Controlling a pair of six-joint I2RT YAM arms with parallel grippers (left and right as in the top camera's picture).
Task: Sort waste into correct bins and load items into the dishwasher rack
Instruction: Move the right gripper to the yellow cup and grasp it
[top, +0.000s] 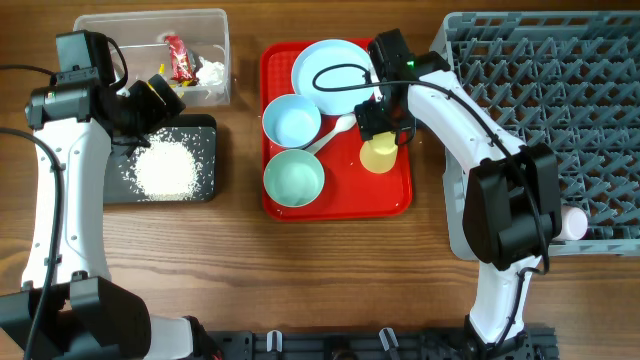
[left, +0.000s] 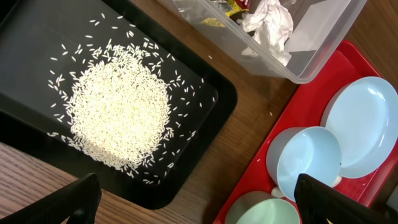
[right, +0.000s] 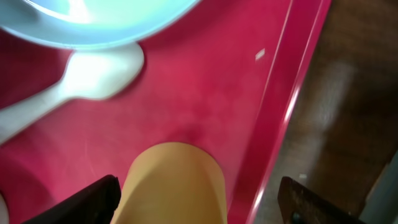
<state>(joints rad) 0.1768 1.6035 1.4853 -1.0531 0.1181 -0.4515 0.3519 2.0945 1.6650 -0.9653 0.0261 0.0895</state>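
Note:
My right gripper (top: 380, 128) is open and straddles the small yellow cup (top: 378, 156) (right: 174, 183) on the red serving tray (top: 400, 200). The cup sits between the fingers (right: 208, 205). A white spoon (top: 335, 130), pale blue plate (top: 330, 65), blue bowl (top: 291, 120) and green bowl (top: 294, 178) lie on that tray. My left gripper (top: 160, 95) (left: 199, 205) is open and empty, above the black tray (top: 205, 135) that holds the rice heap (top: 165, 168) (left: 118, 115). The clear tub (top: 215, 50) holds red and yellow wrappers (top: 181, 58) and a tissue (top: 210, 72) (left: 270, 25).
The grey dishwasher rack (top: 560, 100) fills the right side, close to the red tray's right edge. A small white cup (top: 573, 222) lies at its front right. Loose grains are scattered across the black tray around the heap.

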